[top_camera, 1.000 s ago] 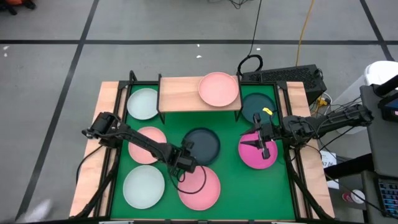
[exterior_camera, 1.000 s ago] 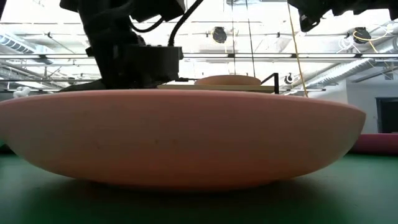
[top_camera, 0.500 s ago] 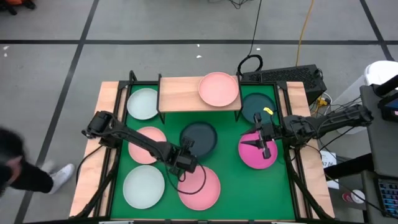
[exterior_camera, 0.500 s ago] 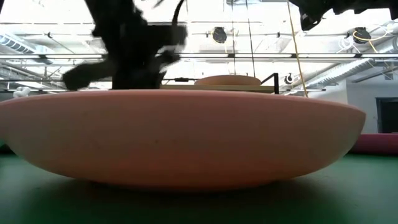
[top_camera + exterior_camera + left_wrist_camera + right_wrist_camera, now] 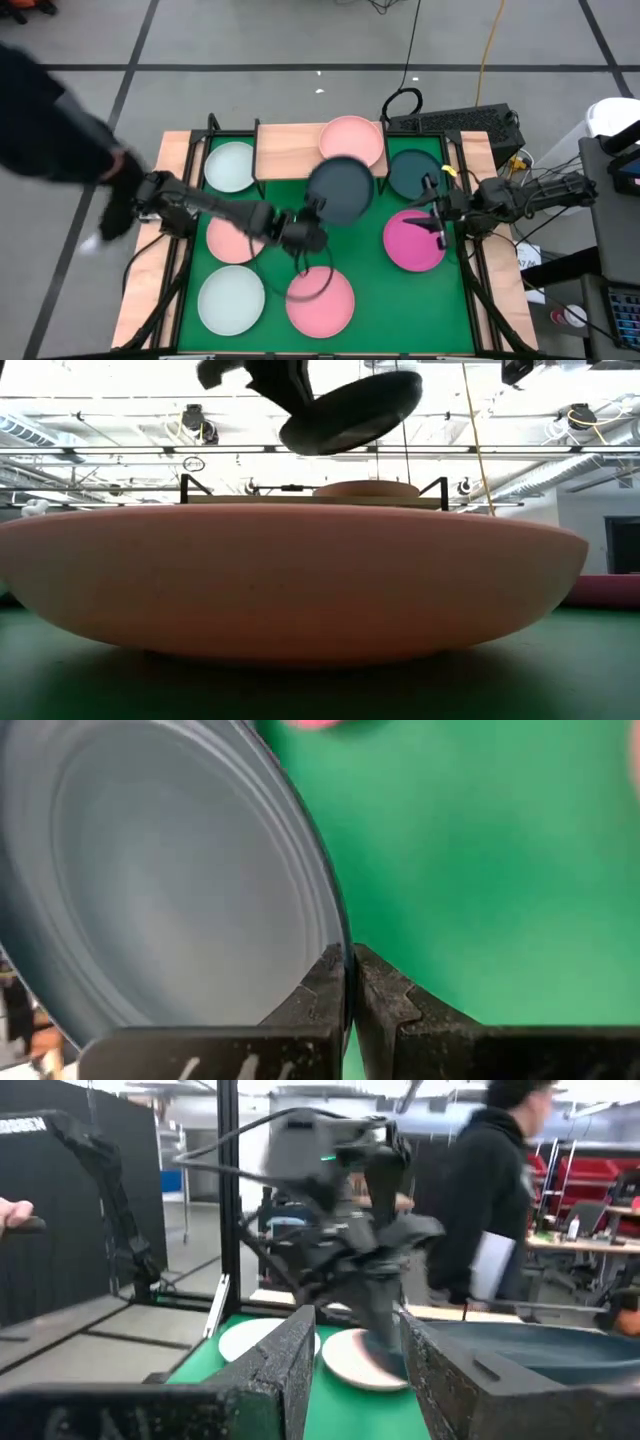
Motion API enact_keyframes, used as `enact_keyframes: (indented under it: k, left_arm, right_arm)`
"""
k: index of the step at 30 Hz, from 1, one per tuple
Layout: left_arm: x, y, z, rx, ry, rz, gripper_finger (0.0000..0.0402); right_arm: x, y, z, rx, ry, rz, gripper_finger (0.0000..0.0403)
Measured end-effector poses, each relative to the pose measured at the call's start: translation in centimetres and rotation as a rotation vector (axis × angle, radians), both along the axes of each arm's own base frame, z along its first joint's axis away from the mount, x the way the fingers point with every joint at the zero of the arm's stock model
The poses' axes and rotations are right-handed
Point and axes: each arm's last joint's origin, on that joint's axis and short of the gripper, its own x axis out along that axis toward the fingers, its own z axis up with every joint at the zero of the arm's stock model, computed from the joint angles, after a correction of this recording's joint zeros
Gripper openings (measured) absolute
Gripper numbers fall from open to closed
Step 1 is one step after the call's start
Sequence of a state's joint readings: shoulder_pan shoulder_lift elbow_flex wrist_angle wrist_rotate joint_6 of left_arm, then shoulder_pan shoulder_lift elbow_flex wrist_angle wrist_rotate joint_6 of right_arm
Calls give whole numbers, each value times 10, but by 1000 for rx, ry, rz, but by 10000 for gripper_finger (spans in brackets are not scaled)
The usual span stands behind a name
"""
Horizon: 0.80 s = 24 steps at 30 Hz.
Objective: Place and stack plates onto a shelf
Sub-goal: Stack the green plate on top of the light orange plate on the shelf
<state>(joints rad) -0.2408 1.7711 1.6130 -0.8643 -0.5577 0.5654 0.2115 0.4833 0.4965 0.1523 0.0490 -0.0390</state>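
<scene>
Eight plates: we count one on the shelf (image 5: 300, 150), one in the air, six on the green mat (image 5: 375, 290).
Left gripper (image 5: 312, 210): we see it clenched on the rim of a dark teal plate (image 5: 341, 189); a second ago its jaws stood apart at that plate's rim, low over the middle of the mat.
Dark teal plate: a second ago it lay flat at the mat's centre; now we see it lifted clear and tilted, nearer the shelf's front edge, just below the salmon pink plate (image 5: 352, 139) on the right end of the board.
Low view: we see the lifted plate (image 5: 352, 410) high above the big salmon plate (image 5: 290, 580) in the foreground, where before the gripper sat low behind it.
Right gripper (image 5: 441, 212): jaws apart, gripping nothing, over the upper right rim of the magenta plate (image 5: 414, 242); earlier we saw it over that plate's centre.
Second dark teal plate (image 5: 412, 173): unmoved near the mat's far right corner.
Other plates: mint-white (image 5: 231, 166) at the far left, pink (image 5: 232, 238) under the left arm, mint-white (image 5: 231, 299) and salmon (image 5: 321, 301) along the near edge, all as before.
Person (image 5: 55, 130): we now see a dark sleeve reaching in beside the table's left edge.
</scene>
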Motion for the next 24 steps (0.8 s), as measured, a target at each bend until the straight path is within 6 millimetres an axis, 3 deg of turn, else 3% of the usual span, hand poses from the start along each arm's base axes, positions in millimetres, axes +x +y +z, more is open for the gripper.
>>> enact_keyframes:
  k: [7,12,18,24]
  left_arm:
    - [16,85,34,6,-51,-5,9]
    - [17,129,45,4,-91,-17,9]
    - [11,159,44,-21,-82,-10,9]
    - [10,162,44,-27,-62,-70,9]
  right_arm:
    - [-5,-1,3,7,-30,0,130]
    - [-5,-1,3,6,-29,0,130]
    - [-5,-1,3,6,-29,0,130]
    - [-5,-1,3,2,-30,-4,130]
